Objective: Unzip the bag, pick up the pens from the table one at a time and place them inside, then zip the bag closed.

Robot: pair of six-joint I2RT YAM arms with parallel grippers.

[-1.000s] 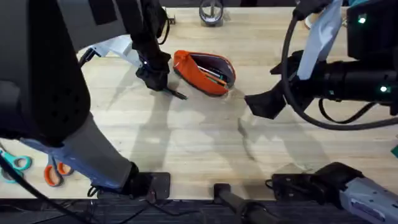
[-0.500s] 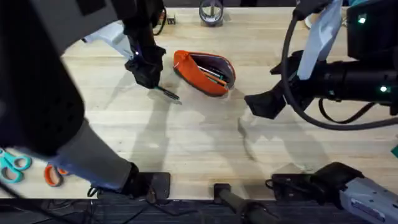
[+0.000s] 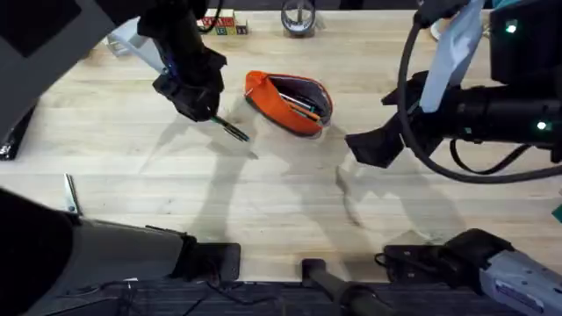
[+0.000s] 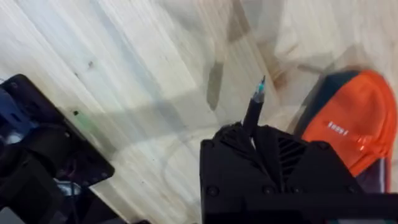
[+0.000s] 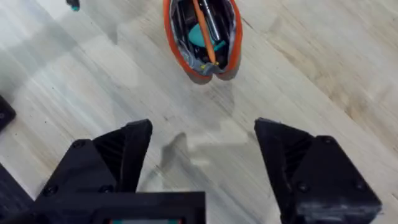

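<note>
The orange bag [image 3: 283, 104] lies unzipped at the back middle of the table [image 3: 263, 202], its mouth gaping. In the right wrist view the bag [image 5: 231, 37] holds an orange pen [image 5: 204, 31] beside a teal item. My left gripper [image 3: 204, 112] hangs left of the bag, shut on the black pen [image 3: 231, 131], which slants down toward the bag with its tip off the wood. The left wrist view shows the pen [image 4: 254, 107] sticking out past my left gripper [image 4: 252, 134], with the bag [image 4: 348, 130] close by. My right gripper [image 3: 373, 147] hovers open to the bag's right, and its fingers [image 5: 127, 155] are spread wide.
A metal ring [image 3: 299, 17] and small coloured blocks [image 3: 219, 22] stand at the table's back edge. A thin metal piece [image 3: 70, 193] lies at the left. Bare wood stretches in front of the bag.
My left gripper has risen and drifted left, lifting the black pen off the table. The left arm has swung, hiding the scissors at the front left. The right arm is still.
</note>
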